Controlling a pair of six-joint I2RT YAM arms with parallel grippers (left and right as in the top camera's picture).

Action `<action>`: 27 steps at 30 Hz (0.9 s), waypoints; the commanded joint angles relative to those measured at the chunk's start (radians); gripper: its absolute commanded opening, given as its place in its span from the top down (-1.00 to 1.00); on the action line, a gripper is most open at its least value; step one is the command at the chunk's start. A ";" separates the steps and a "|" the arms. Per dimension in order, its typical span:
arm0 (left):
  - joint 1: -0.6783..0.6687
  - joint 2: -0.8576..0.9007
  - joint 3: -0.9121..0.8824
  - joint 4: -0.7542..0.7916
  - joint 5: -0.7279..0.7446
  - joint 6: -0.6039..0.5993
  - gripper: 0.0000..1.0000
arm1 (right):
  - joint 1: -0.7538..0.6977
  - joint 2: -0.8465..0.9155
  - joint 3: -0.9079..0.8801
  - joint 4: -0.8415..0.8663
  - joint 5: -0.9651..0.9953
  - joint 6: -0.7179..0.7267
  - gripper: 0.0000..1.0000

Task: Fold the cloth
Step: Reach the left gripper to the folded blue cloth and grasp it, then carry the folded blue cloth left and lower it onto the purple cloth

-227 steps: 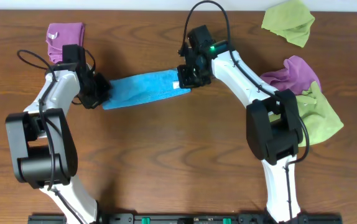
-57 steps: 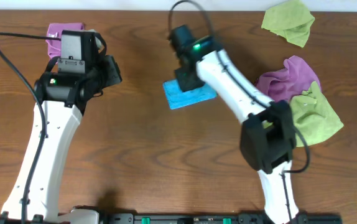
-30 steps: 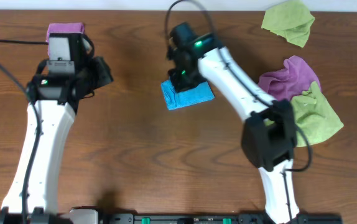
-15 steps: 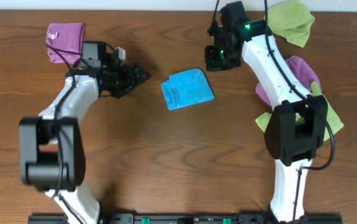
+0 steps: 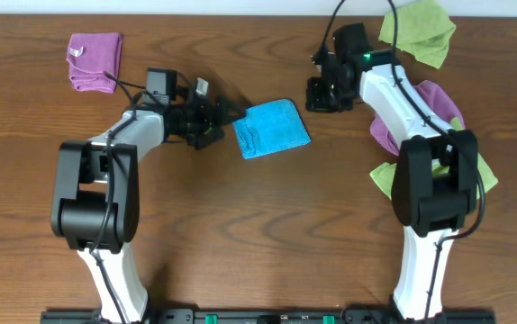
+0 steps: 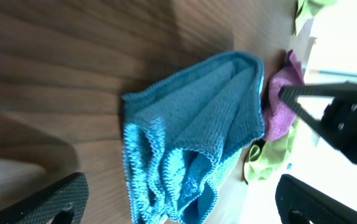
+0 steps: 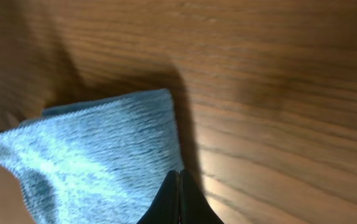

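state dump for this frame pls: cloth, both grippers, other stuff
cloth: folded to a small square, layered edges showing, lying on table, held by neither gripper
left gripper: open, empty, beside the cloth's left edge
right gripper: shut, empty, off the cloth's far right corner
other: folded purple cloth far left; lime-green cloth far right; purple-and-green heap right

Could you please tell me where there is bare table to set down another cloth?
The widest bare table lies in front of the blue cloth, between the two arm bases. A smaller strip runs along the back edge between the folded purple cloth and the right gripper. Crowded: the right side, with piled purple and lime-green cloths.
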 commanded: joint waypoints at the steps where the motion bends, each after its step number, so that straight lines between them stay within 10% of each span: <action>1: -0.023 0.011 0.000 0.000 -0.010 -0.010 -0.91 | -0.005 0.041 -0.005 0.004 -0.026 0.037 0.97; 25: -0.072 0.037 -0.015 -0.025 -0.089 -0.010 -0.91 | 0.105 0.126 -0.005 0.029 -0.136 0.071 0.97; 27: -0.071 0.046 -0.015 -0.037 -0.086 -0.016 -0.66 | 0.106 0.126 -0.005 0.029 -0.136 0.071 0.97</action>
